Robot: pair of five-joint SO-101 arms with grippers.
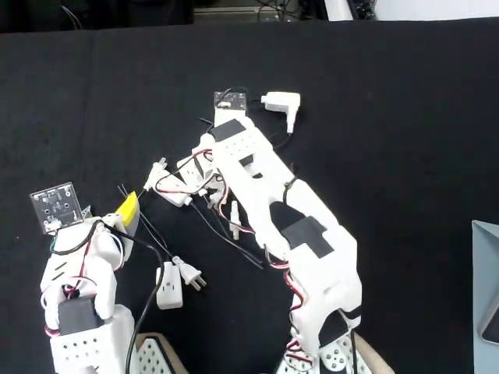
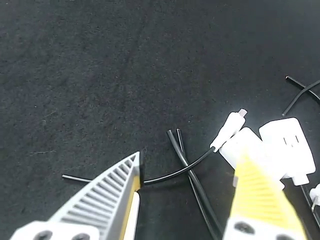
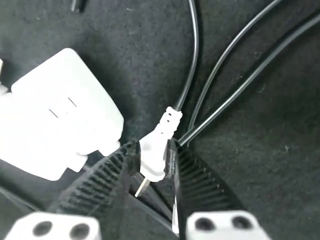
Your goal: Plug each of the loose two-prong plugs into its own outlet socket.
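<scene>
My right gripper (image 3: 152,146) is part open around a small white two-prong plug (image 3: 159,136), prongs pointing back between the fingers, its black cord running away over the cloth. A white outlet socket (image 3: 62,117) with two slots lies right beside it. In the high view the right arm covers this spot near the socket (image 1: 178,192). My left gripper (image 2: 190,162) hangs open over the black cloth, yellow finger (image 1: 129,208) beside the cords. Beyond it lie another white plug (image 2: 229,129) and a socket block (image 2: 287,145).
A further socket block (image 1: 169,286) with a loose plug (image 1: 190,273) beside it lies near the front, between the arms. Another white socket (image 1: 282,102) sits at the back. Black cords (image 1: 226,238) cross the middle. A grey-blue object (image 1: 488,296) is at the right edge.
</scene>
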